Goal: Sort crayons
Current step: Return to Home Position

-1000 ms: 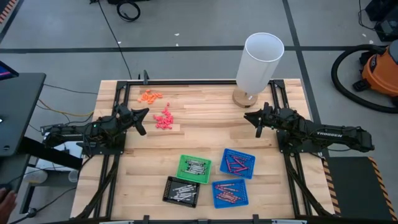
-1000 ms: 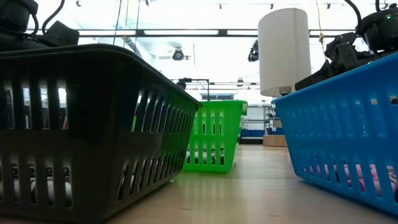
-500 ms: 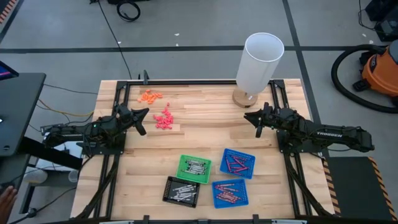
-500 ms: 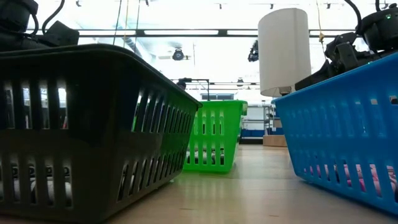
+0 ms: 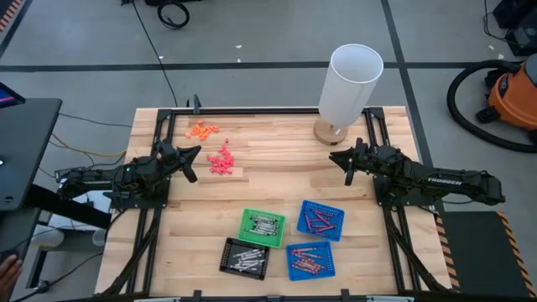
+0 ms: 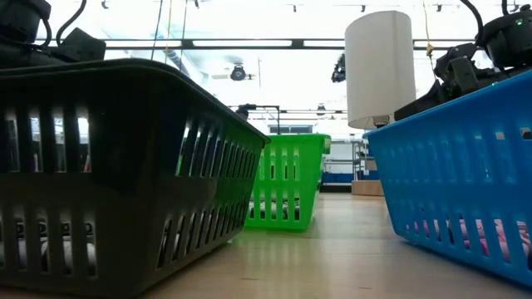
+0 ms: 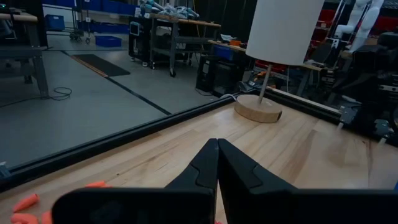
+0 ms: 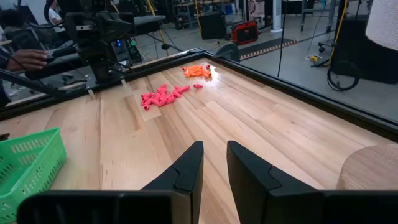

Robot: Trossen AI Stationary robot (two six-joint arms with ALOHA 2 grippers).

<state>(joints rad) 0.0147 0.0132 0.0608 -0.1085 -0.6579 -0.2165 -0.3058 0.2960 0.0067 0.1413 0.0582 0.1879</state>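
Grey-silver crayons lie in the green tray [image 5: 263, 226] and in the black tray [image 5: 245, 257]. Dark red crayons lie in the two blue trays [image 5: 320, 220] [image 5: 309, 259]. All the trays stand at the table's near middle. My left gripper [image 5: 192, 163] hangs shut and empty at the table's left, next to the pink bits; its fingertips meet in the left wrist view [image 7: 217, 155]. My right gripper [image 5: 339, 158] hangs open and empty at the table's right, with a narrow gap between its fingers in the right wrist view [image 8: 214, 155].
A white cylinder on a round wooden base [image 5: 348, 84] stands at the far right. Tiny orange bits [image 5: 202, 129] and coral-pink bits [image 5: 221, 161] lie at the far left. Black rails [image 5: 252, 110] frame the table. A person's hand [image 5: 8, 268] shows off the table's left.
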